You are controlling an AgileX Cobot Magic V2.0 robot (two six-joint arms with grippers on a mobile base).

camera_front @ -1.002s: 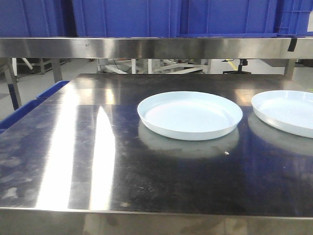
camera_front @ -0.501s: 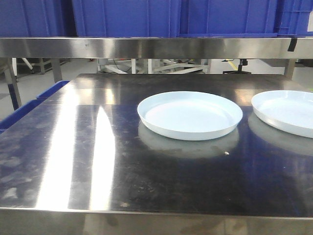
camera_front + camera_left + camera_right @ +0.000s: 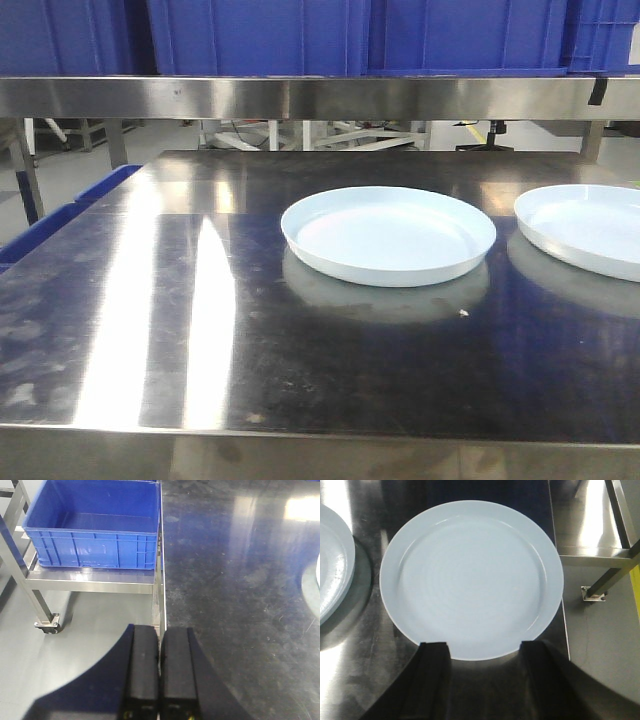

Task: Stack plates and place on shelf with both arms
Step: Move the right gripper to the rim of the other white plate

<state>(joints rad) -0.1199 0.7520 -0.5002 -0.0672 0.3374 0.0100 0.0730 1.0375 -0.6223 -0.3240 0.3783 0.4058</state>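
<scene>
1. Tabletop of reflective steel fills the front view, and everything below is placed from it.
2. Shelf: its long brushed-steel front bar runs above the tabletop's far edge, and blue crates stand on it.
3. Another blue crate, open-topped, sits on a wheeled steel trolley just off the tabletop's left edge and lower than it.
4. Centre plate lies flat on the tabletop a little right of its middle. The right-hand plate lies flat near the tabletop's right edge, beside the first but apart from it. Neither is stacked.
5. Right gripper hangs over the tabletop at the near rim of the right-hand plate, its fingers spread wide with nothing between them.
6. Left gripper hangs over the tabletop's left edge, its fingers pressed together and holding nothing.
7. Black strip sits on the shelf bar above the tabletop's right end. It is too small to tell whether it carries writing.
</scene>
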